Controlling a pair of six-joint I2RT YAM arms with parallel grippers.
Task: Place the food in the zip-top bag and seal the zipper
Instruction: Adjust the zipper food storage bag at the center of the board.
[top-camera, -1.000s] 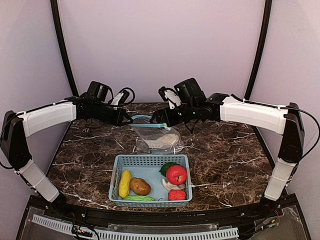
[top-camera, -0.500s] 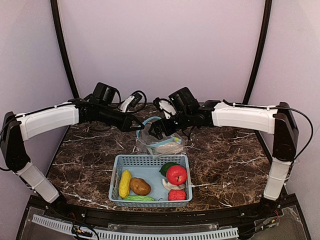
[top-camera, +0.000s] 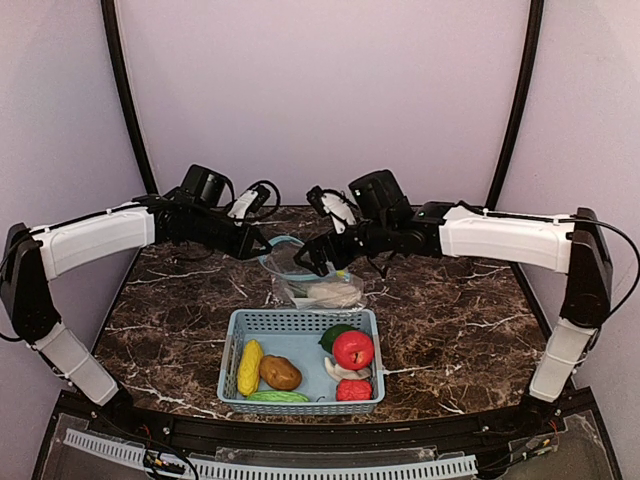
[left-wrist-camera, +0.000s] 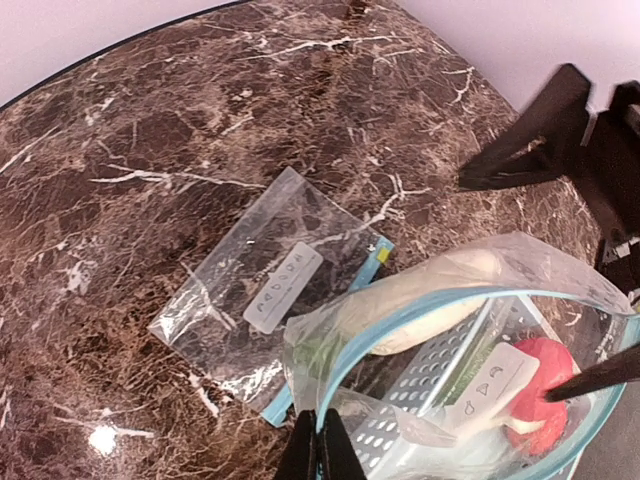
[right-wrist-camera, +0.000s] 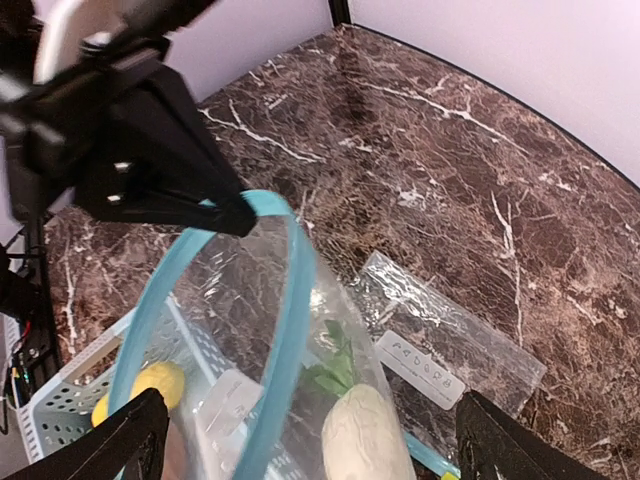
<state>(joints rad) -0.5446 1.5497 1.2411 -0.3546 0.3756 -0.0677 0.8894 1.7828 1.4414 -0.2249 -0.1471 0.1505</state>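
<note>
The zip-top bag (top-camera: 318, 292) hangs with its blue zipper rim (right-wrist-camera: 288, 300) pulled into a loop, a white radish (right-wrist-camera: 365, 435) inside it. My left gripper (left-wrist-camera: 320, 452) is shut on that rim at its near side. My right gripper (right-wrist-camera: 312, 425) stands open, its fingers (right-wrist-camera: 130, 440) wide on either side of the bag's mouth, touching nothing I can see. In the top view both grippers meet above the bag, left gripper (top-camera: 260, 243) and right gripper (top-camera: 318, 256). The other food lies in the basket: corn (top-camera: 249, 367), potato (top-camera: 281, 372), green pod (top-camera: 278, 397), apple (top-camera: 353, 349), dark green fruit (top-camera: 332, 335), mushroom (top-camera: 343, 372), small red fruit (top-camera: 353, 390).
A light blue plastic basket (top-camera: 300, 320) stands on the marble table just in front of the bag. A second, empty zip-top bag (left-wrist-camera: 255, 290) lies flat on the table under and behind the held one. Purple walls close in the back and sides.
The left gripper still holds up the bag's rim, which now gapes in a loop. The right gripper has come down and left to straddle the mouth, still open.
</note>
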